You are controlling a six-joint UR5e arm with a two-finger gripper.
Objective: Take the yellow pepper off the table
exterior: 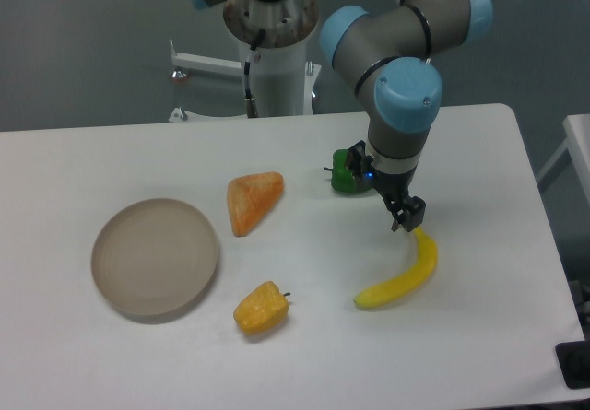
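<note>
the yellow pepper (261, 307) looks glossy and plastic-like, as does the smooth banana (402, 281). the table (111, 161) is smooth matt white. the plate (155, 257) appears dull beige, finely ridged. the orange wedge (253, 200) looks rougher.

yellow-orange pepper (261, 308), white table (479, 152), yellow banana (404, 275)

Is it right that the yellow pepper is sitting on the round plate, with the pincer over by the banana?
Not quite. The yellow pepper is not on the plate; it lies on the bare table, just beside the plate's lower right edge. The camera view shows this. The rest holds: the pincer is over by the banana, near its upper end.
</note>
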